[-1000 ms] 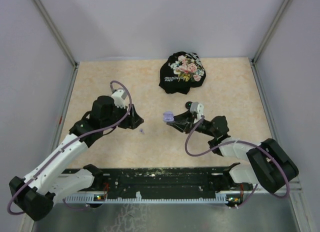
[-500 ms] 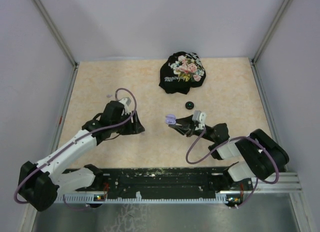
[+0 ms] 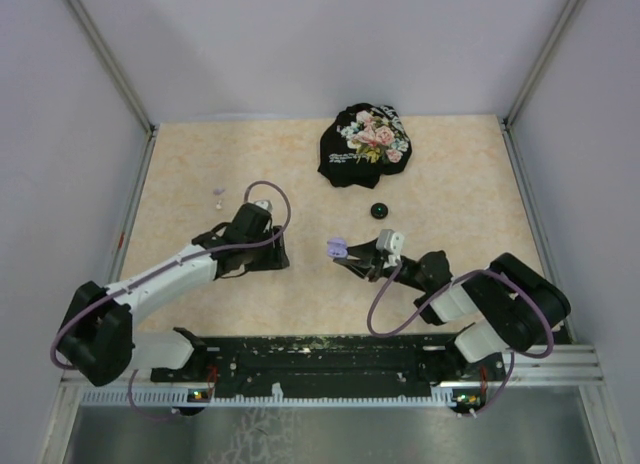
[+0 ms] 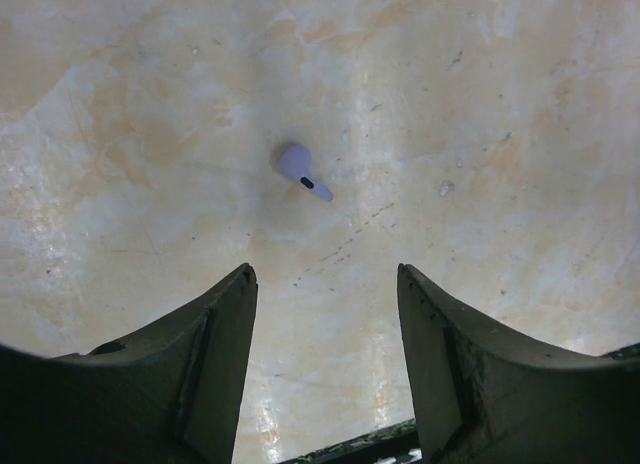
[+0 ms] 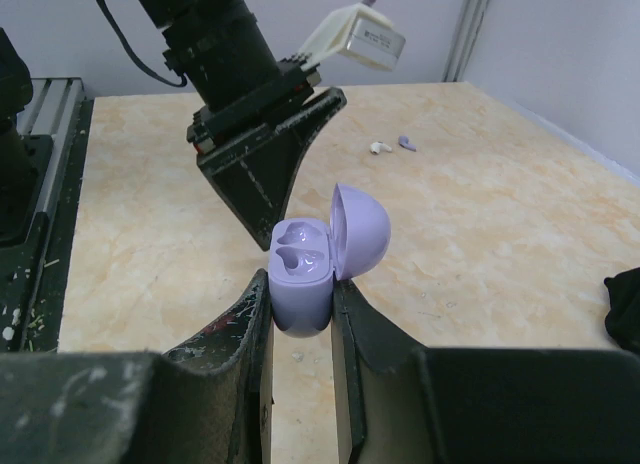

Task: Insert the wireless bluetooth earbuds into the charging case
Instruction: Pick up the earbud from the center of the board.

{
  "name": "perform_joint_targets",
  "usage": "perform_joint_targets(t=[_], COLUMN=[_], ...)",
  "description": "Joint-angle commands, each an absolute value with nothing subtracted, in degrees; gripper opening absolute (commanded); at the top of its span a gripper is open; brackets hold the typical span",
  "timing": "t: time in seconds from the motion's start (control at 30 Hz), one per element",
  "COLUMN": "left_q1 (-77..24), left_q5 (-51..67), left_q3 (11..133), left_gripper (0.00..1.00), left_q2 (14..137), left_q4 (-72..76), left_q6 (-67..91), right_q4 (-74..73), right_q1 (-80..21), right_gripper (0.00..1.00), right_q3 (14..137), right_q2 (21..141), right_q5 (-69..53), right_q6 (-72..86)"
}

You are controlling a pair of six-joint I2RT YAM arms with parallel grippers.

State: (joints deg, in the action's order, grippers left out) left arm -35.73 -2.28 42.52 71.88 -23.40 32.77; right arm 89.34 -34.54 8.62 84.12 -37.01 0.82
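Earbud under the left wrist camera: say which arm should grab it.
Left. The left pincer is open and faces the earbud lying free just ahead; the right pincer is busy, shut on the open case.

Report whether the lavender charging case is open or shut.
Open: the charging case shows its lid hinged back, both wells bare, in the right pincer.

This looks like a robotics laboratory, more exactly a small test cell. Two robot arms, the left arm (image 3: pixel 160 279) and the right arm (image 3: pixel 470 299), are bolted on a black mounting rail (image 3: pixel 330 359) at the near edge of a beige, marble-patterned bench (image 3: pixel 450 174). Plain pale walls (image 3: pixel 300 44) close the bench on three sides, and bare metal frame posts (image 3: pixel 108 59) stand in the corners. A camera sits on each wrist.
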Motion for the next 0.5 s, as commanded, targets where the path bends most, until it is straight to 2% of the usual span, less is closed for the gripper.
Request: perform_joint_targets(t=[0.0,0.47], left_q1=[-37.5,-41.3], left_q5=[-8.6,-19.5], left_q3=[45.1,52.9], left_gripper=[0.64,0.65], left_q2=[75.6,89.2], left_q4=[-22.6,-26.2], left_q6=[32.4,28.8], right_q4=[98.9,98.9], right_q1=[-35.3,-35.3], right_gripper=[0.0,0.0], right_q3=[8.4,8.6], right_q2=[84.8,85.5], right_q5=[-35.5,-35.7], right_q6=[-0.7,-0.7])
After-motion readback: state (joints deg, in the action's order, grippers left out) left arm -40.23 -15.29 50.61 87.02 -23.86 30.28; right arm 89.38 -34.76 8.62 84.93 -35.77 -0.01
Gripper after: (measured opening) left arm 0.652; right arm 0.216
